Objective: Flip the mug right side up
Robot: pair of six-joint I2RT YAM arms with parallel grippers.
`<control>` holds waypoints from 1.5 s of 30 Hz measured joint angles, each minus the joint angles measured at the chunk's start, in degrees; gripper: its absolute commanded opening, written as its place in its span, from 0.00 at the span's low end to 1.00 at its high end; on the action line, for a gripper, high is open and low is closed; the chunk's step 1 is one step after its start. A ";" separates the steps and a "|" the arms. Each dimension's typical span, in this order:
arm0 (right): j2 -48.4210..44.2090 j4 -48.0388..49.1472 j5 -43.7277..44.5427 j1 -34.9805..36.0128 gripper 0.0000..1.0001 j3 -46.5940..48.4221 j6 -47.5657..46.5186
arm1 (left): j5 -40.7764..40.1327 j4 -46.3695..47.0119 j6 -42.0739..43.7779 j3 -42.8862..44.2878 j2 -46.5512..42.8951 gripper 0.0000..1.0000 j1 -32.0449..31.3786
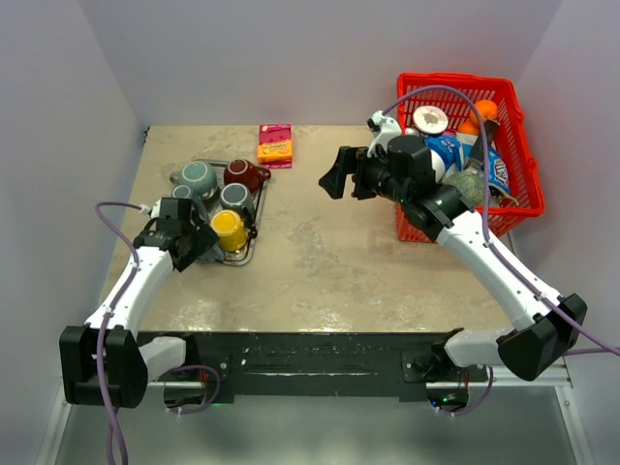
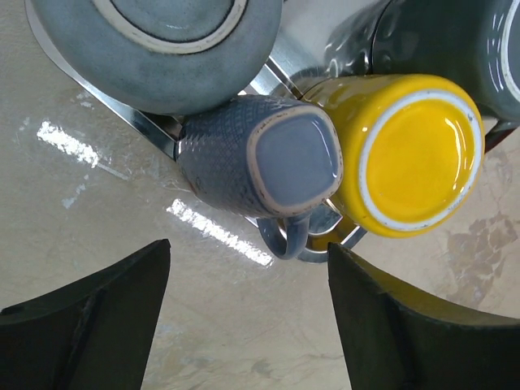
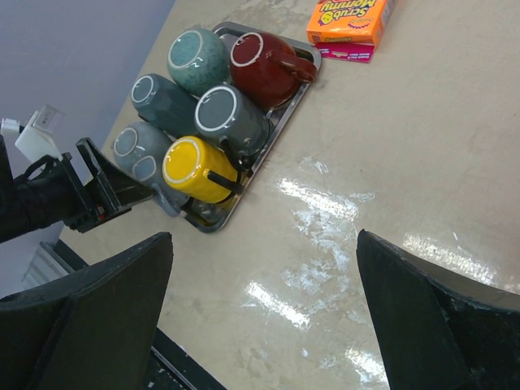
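Several mugs stand upside down on a metal tray point(image 1: 260, 208) at the left. In the left wrist view a blue-grey textured mug point(image 2: 276, 158) is nearest, its handle point(image 2: 288, 236) pointing at me, with a yellow mug point(image 2: 414, 154) touching it on the right. My left gripper point(image 2: 248, 268) is open and empty, just short of that handle, by the tray's near corner point(image 1: 194, 247). My right gripper point(image 1: 336, 176) is open and empty, high over the table's middle. The right wrist view shows the blue-grey mug point(image 3: 138, 150), the yellow mug point(image 3: 195, 166) and my left gripper point(image 3: 97, 191).
The tray also holds a teal mug point(image 3: 197, 58), a red mug point(image 3: 264, 57) and three grey mugs point(image 3: 227, 114). An orange and pink box point(image 1: 275, 145) lies behind the tray. A red basket point(image 1: 523, 165) full of items stands at the back right.
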 measured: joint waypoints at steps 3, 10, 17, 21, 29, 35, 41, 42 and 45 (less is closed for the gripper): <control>-0.09 0.42 0.00 0.07 0.99 -0.57 -0.02 | -0.57 0.66 -1.66 0.00 1.05 0.75 0.00; -0.09 0.68 -0.02 0.26 0.99 -1.14 -0.09 | -1.36 3.04 -3.02 0.07 5.53 0.66 -0.15; -0.09 0.87 -0.02 0.26 0.99 -1.60 -0.33 | -2.36 4.35 -3.06 0.28 7.34 0.55 -1.25; -0.09 1.09 -0.02 0.28 0.99 -1.92 -0.48 | -2.99 4.35 -2.99 0.50 7.45 0.52 -1.84; -0.09 1.16 0.00 0.31 0.99 -2.67 -0.52 | -3.89 4.00 -2.99 0.59 7.17 0.45 -2.47; -0.15 1.44 0.02 0.31 0.99 -3.08 -0.52 | -4.28 3.72 -2.99 0.59 6.73 0.40 -2.93; -0.20 1.55 0.02 0.31 0.99 -3.54 -0.50 | -4.52 3.39 -3.02 0.59 6.32 0.31 -3.08; -0.20 1.57 0.02 0.31 0.99 -3.54 -0.50 | -4.52 3.32 -2.99 0.59 6.27 0.29 -3.08; -0.20 1.57 0.04 0.31 0.99 -3.56 -0.50 | -4.50 3.23 -2.89 0.59 6.21 0.24 -3.39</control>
